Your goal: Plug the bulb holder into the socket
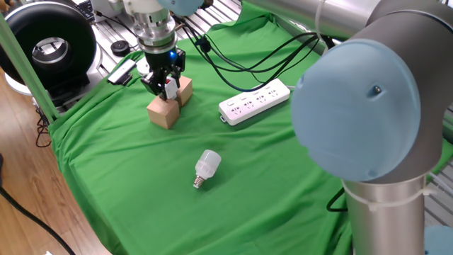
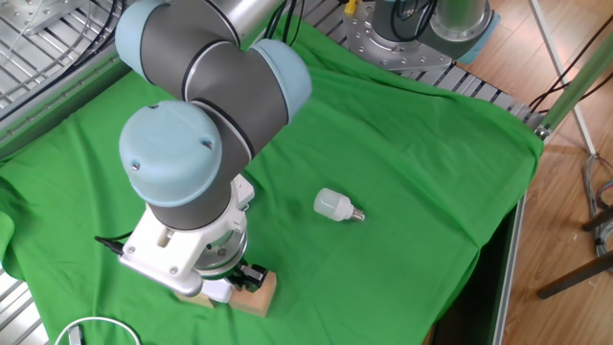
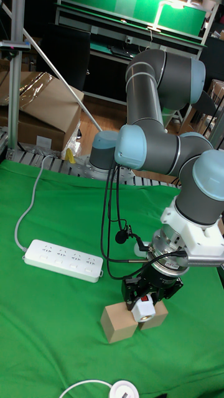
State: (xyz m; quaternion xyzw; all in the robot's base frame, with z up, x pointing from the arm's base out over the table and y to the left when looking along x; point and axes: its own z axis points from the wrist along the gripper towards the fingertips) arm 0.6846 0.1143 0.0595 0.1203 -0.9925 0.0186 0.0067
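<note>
The bulb holder (image 3: pixel 142 305), a small white block with a red patch, sits between the black fingers of my gripper (image 3: pixel 145 311), which is shut on it. It hangs just above two tan wooden cubes (image 3: pixel 118 323). In one fixed view the gripper (image 1: pixel 167 91) and bulb holder (image 1: pixel 170 87) are at the back left over the cubes (image 1: pixel 163 112). The socket (image 1: pixel 255 102), a long white power strip, lies to the right of them, apart from the gripper. It also shows in the tall view as the socket (image 3: pixel 62 260) at the left. In the other fixed view the arm hides part of the gripper.
A white screw-base light bulb (image 1: pixel 207 166) lies on the green cloth (image 1: pixel 127 184) nearer the front. Black cables (image 1: pixel 241 60) run behind the power strip. The arm's big elbow joint (image 1: pixel 368 106) fills the right foreground. A black round device (image 1: pixel 49 42) stands at the back left.
</note>
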